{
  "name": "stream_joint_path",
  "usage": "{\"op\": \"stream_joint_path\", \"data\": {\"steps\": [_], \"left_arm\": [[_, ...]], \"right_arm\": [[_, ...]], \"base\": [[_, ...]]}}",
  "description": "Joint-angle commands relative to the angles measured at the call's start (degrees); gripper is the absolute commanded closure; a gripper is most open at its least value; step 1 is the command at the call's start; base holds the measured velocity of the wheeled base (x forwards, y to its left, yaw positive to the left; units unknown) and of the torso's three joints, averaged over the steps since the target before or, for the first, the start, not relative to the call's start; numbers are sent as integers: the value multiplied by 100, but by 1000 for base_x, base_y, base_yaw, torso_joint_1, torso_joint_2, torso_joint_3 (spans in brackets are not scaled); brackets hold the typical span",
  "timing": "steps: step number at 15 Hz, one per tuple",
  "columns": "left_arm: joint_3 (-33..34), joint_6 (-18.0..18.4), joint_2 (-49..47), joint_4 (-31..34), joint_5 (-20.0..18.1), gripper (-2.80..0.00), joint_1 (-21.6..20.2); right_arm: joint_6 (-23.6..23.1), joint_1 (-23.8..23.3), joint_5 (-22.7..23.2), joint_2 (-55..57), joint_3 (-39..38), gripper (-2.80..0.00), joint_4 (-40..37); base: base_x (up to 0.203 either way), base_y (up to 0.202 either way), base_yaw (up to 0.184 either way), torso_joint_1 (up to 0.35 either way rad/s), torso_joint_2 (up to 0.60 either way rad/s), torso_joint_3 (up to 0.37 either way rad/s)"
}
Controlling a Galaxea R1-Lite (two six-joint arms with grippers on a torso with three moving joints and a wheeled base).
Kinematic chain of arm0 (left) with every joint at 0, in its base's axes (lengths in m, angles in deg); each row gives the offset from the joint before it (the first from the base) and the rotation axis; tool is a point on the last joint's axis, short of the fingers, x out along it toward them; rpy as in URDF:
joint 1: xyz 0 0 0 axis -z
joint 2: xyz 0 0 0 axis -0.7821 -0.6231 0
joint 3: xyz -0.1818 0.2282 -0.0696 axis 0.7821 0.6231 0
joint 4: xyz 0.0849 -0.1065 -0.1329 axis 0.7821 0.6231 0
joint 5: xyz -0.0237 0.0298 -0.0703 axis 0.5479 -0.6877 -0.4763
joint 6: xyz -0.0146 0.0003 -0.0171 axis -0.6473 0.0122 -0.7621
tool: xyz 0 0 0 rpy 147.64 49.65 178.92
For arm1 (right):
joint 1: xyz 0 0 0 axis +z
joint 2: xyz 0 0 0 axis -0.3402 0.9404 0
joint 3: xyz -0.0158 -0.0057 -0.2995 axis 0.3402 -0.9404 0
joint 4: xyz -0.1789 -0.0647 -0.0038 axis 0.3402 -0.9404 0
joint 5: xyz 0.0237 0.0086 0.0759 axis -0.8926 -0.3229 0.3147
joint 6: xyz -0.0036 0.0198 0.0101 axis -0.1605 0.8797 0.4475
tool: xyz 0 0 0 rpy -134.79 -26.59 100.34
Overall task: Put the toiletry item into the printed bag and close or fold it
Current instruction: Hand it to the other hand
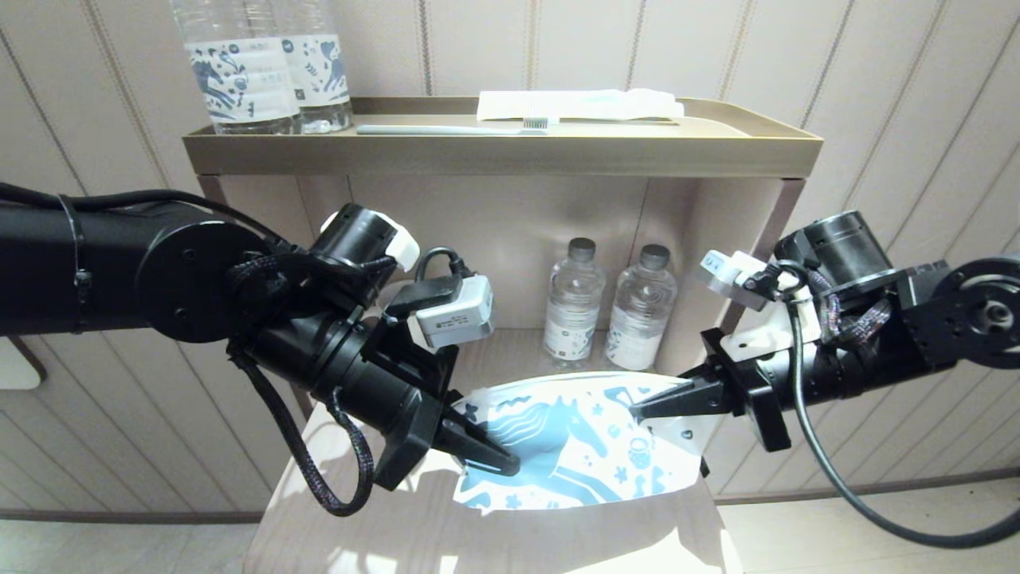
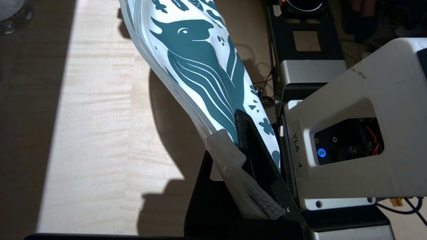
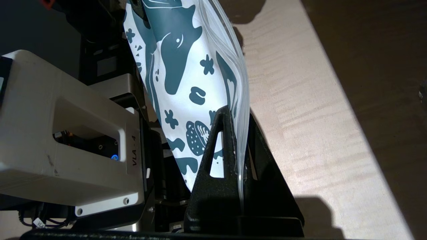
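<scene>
Holding the printed bag [image 1: 574, 446] above the desk's [image 1: 494, 534] middle, the left tool [image 1: 486, 454] and right tool [image 1: 649, 410] each clench one end. Next, probably, pressing its zip closed needs care.

Hotel-style guest room setting, indicated by padded panelled wall [image 1: 900, 96], wooden amenity shelf [image 1: 502, 151] that held branded water bottles [image 1: 263, 64], toothbrush [image 1: 454, 128], sealed toiletry packet [image 1: 582, 104], light wooden table [image 1: 494, 534] below
</scene>
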Motion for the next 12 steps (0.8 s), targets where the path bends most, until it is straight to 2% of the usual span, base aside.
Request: {"op": "stream_joint_path", "data": {"steps": [1, 5, 7, 9, 10, 11, 12], "left_arm": [[-6, 25, -22, 18, -28, 0, 2], [-120, 60, -330, 18, 112, 0, 11], [-32, 60, -453, 18, 358, 0, 11], [-32, 60, -453, 18, 359, 0, 11], [-32, 60, -453, 18, 359, -178, 11], [-32, 60, -453, 18, 359, -280, 11], [-32, 60, -453, 18, 359, -280, 11]], "right_arm": [[-16, 7, 33, -5, -1, 0, -10], [-16, 25, 33, -84, -36, 0, -10], [-7, 34, 33, -75, 17, 0, -1], [-7, 34, 33, -75, 17, 0, -1], [-7, 34, 33, -75, 17, 0, -1], [-7, 34, 33, -75, 17, 0, -1], [-7, 34, 33, -75, 17, 0, -1]], "base": [[0, 0, 0, 0, 0, 0], [0, 0, 0, 0, 0, 0], [0, 0, 0, 0, 0, 0], [0, 0, 0, 0, 0, 0], [0, 0, 0, 0, 0, 0], [0, 0, 0, 0, 0, 0], [0, 0, 0, 0, 0, 0]]}}
